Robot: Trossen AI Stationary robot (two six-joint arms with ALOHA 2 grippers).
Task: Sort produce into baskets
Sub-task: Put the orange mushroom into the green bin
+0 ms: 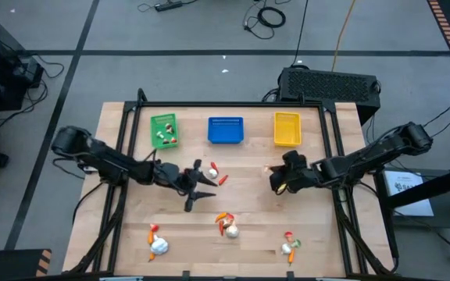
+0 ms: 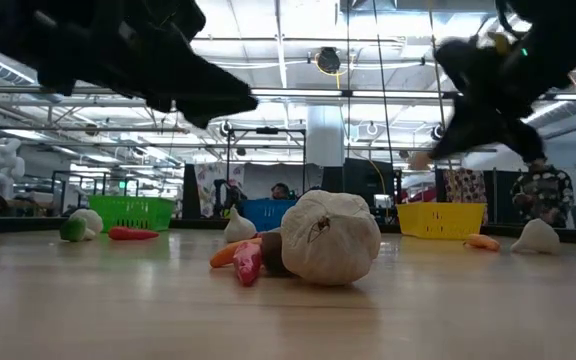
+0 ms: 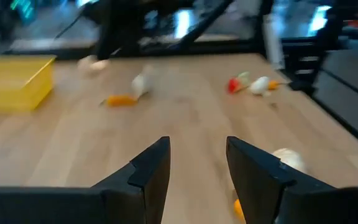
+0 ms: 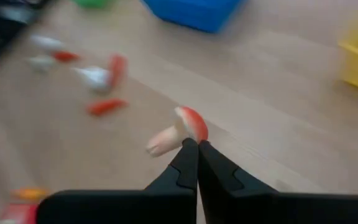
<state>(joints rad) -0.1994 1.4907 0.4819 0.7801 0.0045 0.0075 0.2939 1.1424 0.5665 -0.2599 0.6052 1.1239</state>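
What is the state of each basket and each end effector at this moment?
Green rectangular plastic basket: holds toy produce pieces.
Blue rectangular plastic basket: nothing visible inside.
Yellow rectangular plastic basket: nothing visible inside.
Left end effector: open, empty.
Right end effector: shut, tips at a red-and-tan toy piece; grip unclear.

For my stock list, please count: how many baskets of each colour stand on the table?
Green basket: 1
Blue basket: 1
Yellow basket: 1
Total: 3
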